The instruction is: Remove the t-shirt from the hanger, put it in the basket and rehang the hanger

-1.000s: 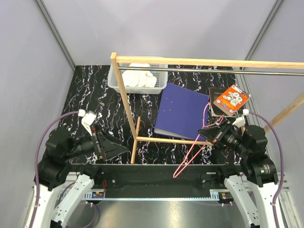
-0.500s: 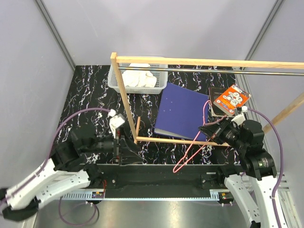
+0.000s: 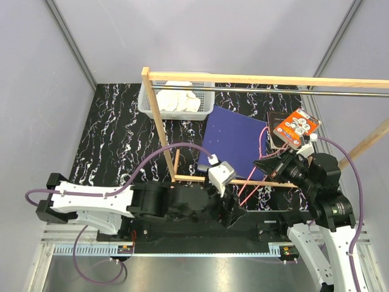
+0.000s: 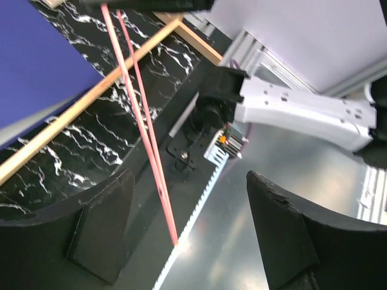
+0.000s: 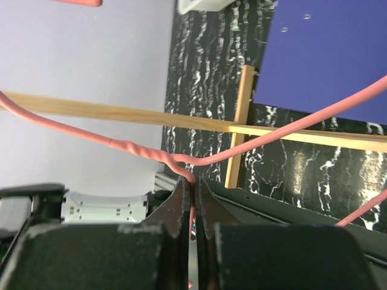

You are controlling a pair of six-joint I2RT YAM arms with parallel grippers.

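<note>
The left tool (image 3: 233,211) has been swung across the desk (image 3: 115,134) from the left side to the bare hanger (image 5: 142,152), whose arms now pass ungripped between its widely parted jaws. The hanger's neck stays pinched in the closed right tool (image 5: 193,187). The t-shirt (image 3: 177,100) lies crumpled in the far basket (image 3: 146,106); removal is judged done.

**Free passage:** the left side of the table (image 3: 109,146), from the near edge to the far-left corner.

**Obstacles:**
- the rack's upright (image 3: 159,128), mid-table
- its top bar (image 3: 267,79) and the metal rail (image 3: 304,91), overhead, running rightward from the upright
- its base bar (image 3: 219,180), low at right
- the basket (image 3: 144,103), at the far edge
- the left arm (image 3: 146,204), across the near edge
- the hanger (image 3: 248,186), slanting over the base bar
</note>
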